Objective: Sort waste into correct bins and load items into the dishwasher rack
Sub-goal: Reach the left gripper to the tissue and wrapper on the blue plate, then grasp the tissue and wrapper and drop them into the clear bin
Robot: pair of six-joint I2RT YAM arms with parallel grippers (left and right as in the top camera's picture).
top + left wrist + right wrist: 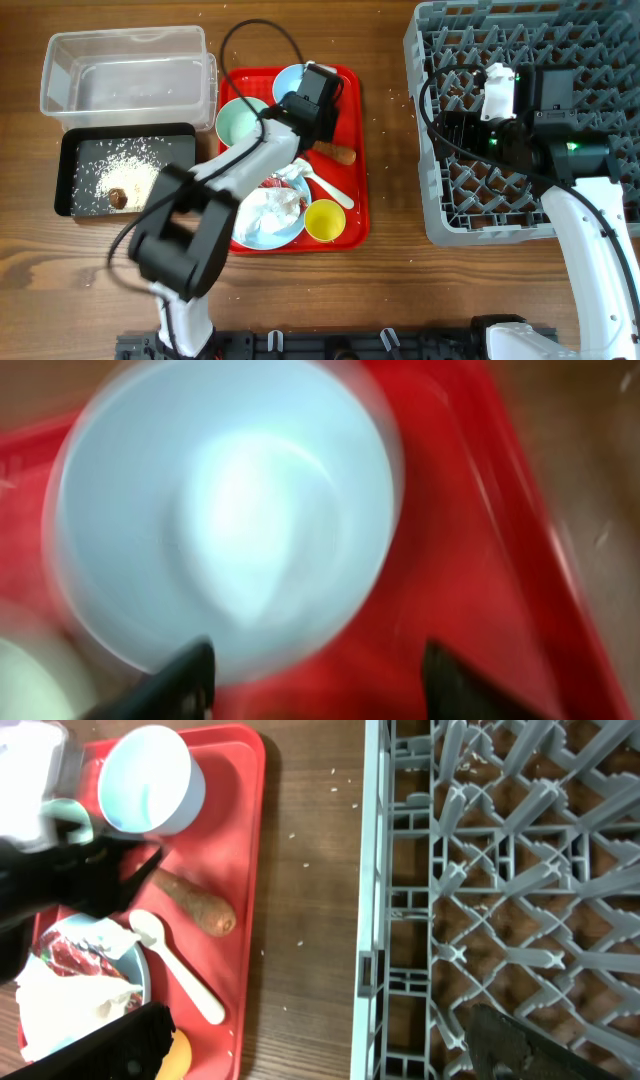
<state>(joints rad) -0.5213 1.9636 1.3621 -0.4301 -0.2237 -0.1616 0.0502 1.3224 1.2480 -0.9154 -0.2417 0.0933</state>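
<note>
Although partly masked overhead by the left arm (250,160), the carrot piece (195,903) was seen plainly from the right wrist. Left gripper (318,670) and right gripper (320,1040) were found open, empty.

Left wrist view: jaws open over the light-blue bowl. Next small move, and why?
Probably lower the left gripper until one finger drops inside the rim of the light-blue bowl, ready to close on it. The jaws stand open with nothing between them, and the bowl sits empty on the red tray right beneath. The view is blurred, so the gap to the rim is hard to judge: go slowly.
</note>
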